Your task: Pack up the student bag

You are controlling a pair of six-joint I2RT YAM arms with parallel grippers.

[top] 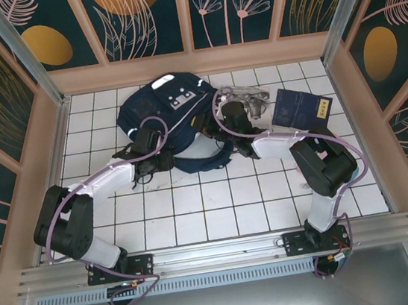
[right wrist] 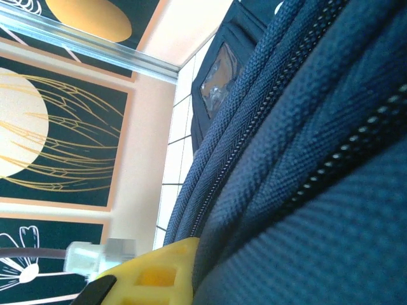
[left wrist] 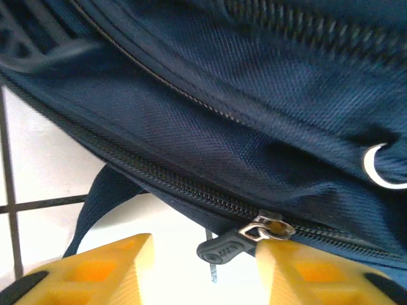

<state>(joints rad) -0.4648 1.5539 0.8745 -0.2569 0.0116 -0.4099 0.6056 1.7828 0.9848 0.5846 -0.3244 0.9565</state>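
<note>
**A:** Nearest first: what is in front of the left gripper (left wrist: 205, 251)?

**B:** The zipper pull (left wrist: 221, 249). The yellow fingers stand apart on either side of it and are not clamped.

**A:** How does the zip lie?

**B:** Across the gap between the fingers, along the near left edge of the student bag (top: 164, 105). The left arm is clearly nearer to the pull.

**A:** And the right gripper (top: 231, 128)?

**B:** It is against the bag's right side. I see one finger (right wrist: 156, 276), so I cannot tell if it grips.

**A:** Is there room to move?

**B:** Bare tiles (top: 212, 211) toward the bases. A dark booklet (top: 302, 107) lies to the right, and the back wall (top: 192, 62) is just beyond the bag.

Navy student bag (left wrist: 254, 121), zipper pull (left wrist: 224, 249) between fingers of left tool (left wrist: 203, 260)
</note>
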